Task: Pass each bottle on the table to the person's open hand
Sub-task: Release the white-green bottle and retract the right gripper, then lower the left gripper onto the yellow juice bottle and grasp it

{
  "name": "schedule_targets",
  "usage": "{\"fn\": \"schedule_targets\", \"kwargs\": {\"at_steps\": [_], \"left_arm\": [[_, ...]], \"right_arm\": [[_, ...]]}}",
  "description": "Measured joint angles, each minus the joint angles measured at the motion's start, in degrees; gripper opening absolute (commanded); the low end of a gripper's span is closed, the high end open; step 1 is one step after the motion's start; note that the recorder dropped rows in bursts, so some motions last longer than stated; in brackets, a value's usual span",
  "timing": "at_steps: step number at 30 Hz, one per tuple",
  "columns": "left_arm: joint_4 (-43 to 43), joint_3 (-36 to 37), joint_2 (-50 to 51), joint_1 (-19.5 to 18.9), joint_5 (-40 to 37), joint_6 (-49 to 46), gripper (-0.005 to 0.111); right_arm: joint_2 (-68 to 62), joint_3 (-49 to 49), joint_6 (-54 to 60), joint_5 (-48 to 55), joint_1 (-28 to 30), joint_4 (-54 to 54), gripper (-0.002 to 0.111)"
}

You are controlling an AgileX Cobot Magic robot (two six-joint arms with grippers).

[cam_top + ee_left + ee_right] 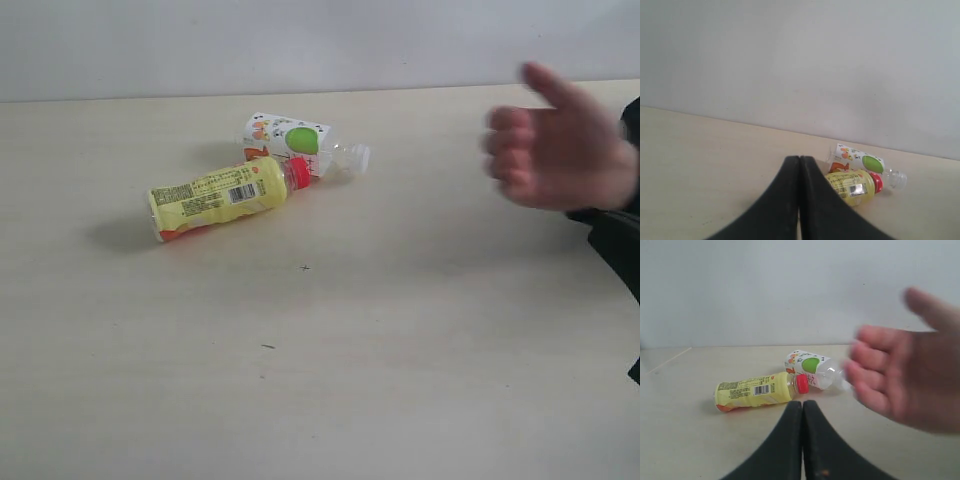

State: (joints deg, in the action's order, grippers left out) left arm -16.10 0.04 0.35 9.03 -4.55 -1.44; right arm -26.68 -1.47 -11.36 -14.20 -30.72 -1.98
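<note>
Two bottles lie on their sides on the beige table (300,380). The yellow bottle with a red cap (225,194) (852,186) (757,390) lies in front. Touching its cap end is the white bottle with orange-green print (300,145) (862,161) (812,367). The person's open hand (560,145) (900,382), blurred, hovers over the table's right side with the palm showing. No other bottles show. My left gripper (799,159) and right gripper (803,403) are both shut with nothing in them, each well short of the bottles. Only the right gripper appears in the exterior view.
A pale wall (300,40) rises behind the table's far edge. My black right gripper sits at the right edge. Small dark specks (267,346) dot the tabletop.
</note>
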Motion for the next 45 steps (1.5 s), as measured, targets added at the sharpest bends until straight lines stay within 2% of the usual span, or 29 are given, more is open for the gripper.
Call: {"fn": "schedule_targets", "kwargs": {"at_steps": [7, 13, 18, 22, 24, 26, 28, 30, 32, 33, 34, 36, 39, 40, 42, 44, 45], "left_arm": [[-4.05, 0.00, 0.00, 0.00, 2.94, 0.33, 0.000], [-10.97, 0.00, 0.00, 0.00, 16.11, 4.18, 0.000], [-12.06, -1.29, -0.13, 0.00, 33.43, 11.39, 0.000], [-12.00, -9.19, 2.56, 0.00, 39.41, 12.64, 0.000], [-9.69, -14.35, 7.33, 0.00, 40.65, 12.78, 0.000], [-6.24, -19.58, 14.06, 0.00, 41.16, 12.78, 0.000], [-1.81, -26.52, 26.47, 0.00, 40.32, 12.78, 0.000], [2.11, -33.64, 39.60, 0.00, 36.61, 12.68, 0.000], [9.19, -41.16, 53.00, 0.00, 28.08, 12.68, 0.000], [14.66, -46.82, 62.41, 0.56, 19.89, 12.68, 0.000], [17.35, -50.10, 66.83, 1.10, 14.53, 12.68, 0.000], [22.90, -62.10, 79.78, 3.86, -5.86, 10.10, 0.000], [23.78, -74.10, 91.96, 8.51, -25.49, -0.21, 0.000], [23.52, -78.66, 96.32, 11.09, -32.83, -5.87, 0.000], [22.39, -85.04, 102.13, 14.86, -43.35, -14.08, 0.000], [21.90, -90.32, 107.53, 17.98, -51.18, -19.65, 0.000], [21.90, -91.82, 108.80, 18.76, -52.57, -20.76, 0.000]], "right_arm": [[0.00, 0.00, 0.00, 0.00, 0.00, 0.00, 0.000], [0.00, 0.00, 0.00, 0.00, 0.00, 0.00, 0.000], [0.00, 0.00, 0.00, 0.00, 0.00, 0.00, 0.000], [0.00, 0.00, 0.00, 0.00, 0.00, 0.00, 0.000], [0.00, 0.00, 0.00, 0.00, 0.00, 0.00, 0.000], [0.00, 0.00, 0.00, 0.00, 0.00, 0.00, 0.000], [0.00, 0.00, 0.00, 0.00, 0.00, 0.00, 0.000], [0.00, 0.00, 0.00, 0.00, 0.00, 0.00, 0.000], [0.00, 0.00, 0.00, 0.00, 0.00, 0.00, 0.000], [0.00, 0.00, 0.00, 0.00, 0.00, 0.00, 0.000], [0.00, 0.00, 0.00, 0.00, 0.00, 0.00, 0.000], [0.00, 0.00, 0.09, 0.03, 0.00, 0.00, 0.000], [0.00, 0.00, 0.09, 0.03, 0.00, 0.00, 0.000], [0.00, 0.00, 0.09, 0.03, 0.00, 0.00, 0.000], [0.00, 0.00, 0.09, 0.03, 0.00, 0.00, 0.000], [0.00, 0.00, 0.09, 0.03, 0.00, 0.00, 0.000], [0.00, 0.00, 0.09, 0.03, 0.00, 0.00, 0.000]]}}
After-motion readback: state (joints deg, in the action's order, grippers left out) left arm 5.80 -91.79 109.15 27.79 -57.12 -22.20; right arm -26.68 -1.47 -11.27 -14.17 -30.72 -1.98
